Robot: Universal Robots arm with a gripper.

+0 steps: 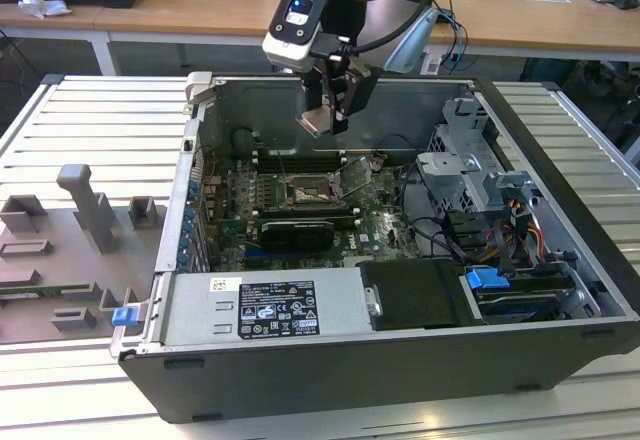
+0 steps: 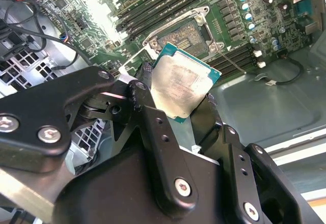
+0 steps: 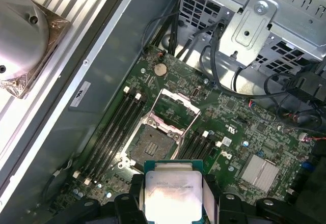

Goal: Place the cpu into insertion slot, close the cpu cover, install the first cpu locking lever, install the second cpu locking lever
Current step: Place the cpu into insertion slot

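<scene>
My gripper [image 1: 326,118] hangs above the open computer case, shut on the cpu [image 1: 318,120], a flat square chip with a pale metal face. The second wrist view shows the cpu [image 2: 182,84] clamped between the black fingers [image 2: 145,89], well above the board. Below it lies the insertion slot [image 2: 184,36], its dark pin grid bare. In the first wrist view the cpu [image 3: 173,191] sits just short of the insertion slot [image 3: 152,140], and the cpu cover [image 3: 177,108] stands swung up at the slot's far edge. In the exterior view the insertion slot [image 1: 303,195] is directly under the gripper.
Black memory slots [image 3: 118,127] flank the socket. A silver drive cage [image 1: 470,175] with cables fills the case on the exterior view's right. The power supply [image 1: 265,305] lies at the front. A grey fixture tray [image 1: 70,250] rests outside on the exterior view's left.
</scene>
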